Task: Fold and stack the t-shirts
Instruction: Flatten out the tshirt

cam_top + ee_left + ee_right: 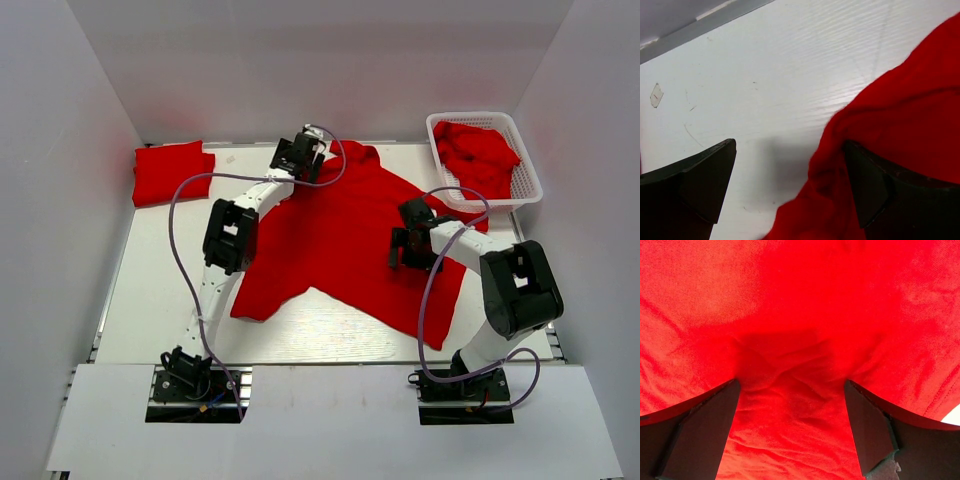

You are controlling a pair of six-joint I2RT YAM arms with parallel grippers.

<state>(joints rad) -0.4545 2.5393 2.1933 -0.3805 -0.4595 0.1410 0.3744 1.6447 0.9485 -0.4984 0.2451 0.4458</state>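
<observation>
A red t-shirt (345, 240) lies spread out in the middle of the table. A folded red t-shirt (172, 170) lies at the back left. More red t-shirts (478, 155) sit crumpled in the white basket. My left gripper (300, 155) is open over the spread shirt's far edge; in the left wrist view one finger stands on the cloth (900, 125) and the other over bare table. My right gripper (412, 245) is open and pressed down on the shirt's right part, with wrinkled cloth (790, 380) between its fingers.
The white lattice basket (528, 165) stands at the back right. White walls close in the table (160, 300) on three sides. A small scuff mark (656, 95) shows on the table near the back edge.
</observation>
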